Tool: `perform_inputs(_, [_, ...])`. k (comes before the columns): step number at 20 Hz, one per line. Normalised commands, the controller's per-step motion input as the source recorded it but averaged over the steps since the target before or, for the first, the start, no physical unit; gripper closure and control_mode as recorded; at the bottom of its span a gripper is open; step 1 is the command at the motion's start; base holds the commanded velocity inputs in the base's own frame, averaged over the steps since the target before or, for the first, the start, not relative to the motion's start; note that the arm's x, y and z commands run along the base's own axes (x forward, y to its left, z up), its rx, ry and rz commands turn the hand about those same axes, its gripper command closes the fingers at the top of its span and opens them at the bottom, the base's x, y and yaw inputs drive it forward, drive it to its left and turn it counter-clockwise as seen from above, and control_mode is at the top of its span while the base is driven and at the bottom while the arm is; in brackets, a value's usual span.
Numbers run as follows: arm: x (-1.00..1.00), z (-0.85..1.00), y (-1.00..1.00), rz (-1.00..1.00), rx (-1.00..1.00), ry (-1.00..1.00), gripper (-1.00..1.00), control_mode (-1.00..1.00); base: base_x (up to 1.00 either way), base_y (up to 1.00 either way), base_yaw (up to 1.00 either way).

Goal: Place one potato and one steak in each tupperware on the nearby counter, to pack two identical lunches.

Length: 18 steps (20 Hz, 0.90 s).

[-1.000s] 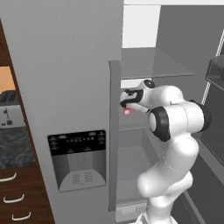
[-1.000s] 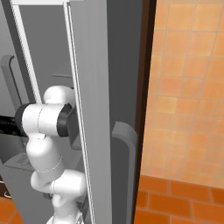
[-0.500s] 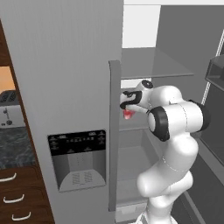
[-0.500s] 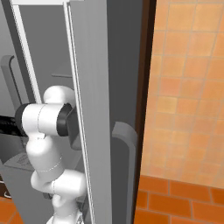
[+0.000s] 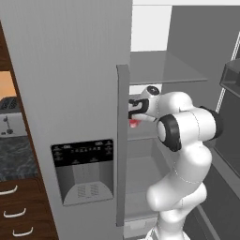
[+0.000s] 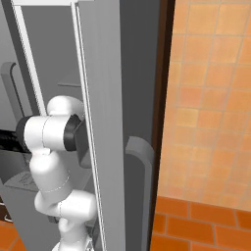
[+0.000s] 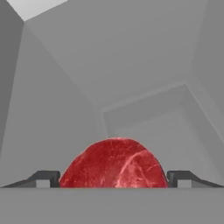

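Note:
A red marbled steak (image 7: 113, 164) lies between my two dark fingertips (image 7: 46, 178) in the hand view, with no gap on either side. My gripper (image 7: 113, 177) is closed on it. In the left base view the arm reaches into the open fridge, and the gripper (image 5: 133, 111) sits just behind the door's edge with the steak (image 5: 134, 123) under it, above a glass shelf (image 5: 161, 70). The dark speckled counter (image 5: 14, 154) shows at the far left. The potato and the tupperware are out of view.
The grey fridge door (image 5: 84, 117) with its dispenser panel (image 5: 83, 171) stands close to the left of the hand. A silver toaster (image 5: 9, 123) sits on the counter above wood drawers (image 5: 14, 213). The right base view has the other fridge door (image 6: 105, 122) and an orange tiled wall (image 6: 211, 98).
In the left base view the hand and the steak under it have shifted slightly down and to the left. Nothing else has moved.

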Motion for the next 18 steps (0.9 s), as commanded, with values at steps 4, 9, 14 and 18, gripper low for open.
perform_inputs(4, [0.00,-0.27,0.03,0.00,0.00,0.00,1.00,-1.00,0.00,0.00,0.00])
perform_inputs(9, [-0.27,-0.03,-0.06,0.00,0.03,-0.07,1.00,-1.00,0.00,0.00,0.00])
perform_inputs(14, [-0.92,0.00,-0.13,0.00,0.09,-0.12,1.00,-1.00,0.00,0.00,0.00])
perform_inputs(18, [-0.54,0.28,-0.29,-0.01,0.01,-0.01,1.00,-1.00,0.00,0.00,0.00])
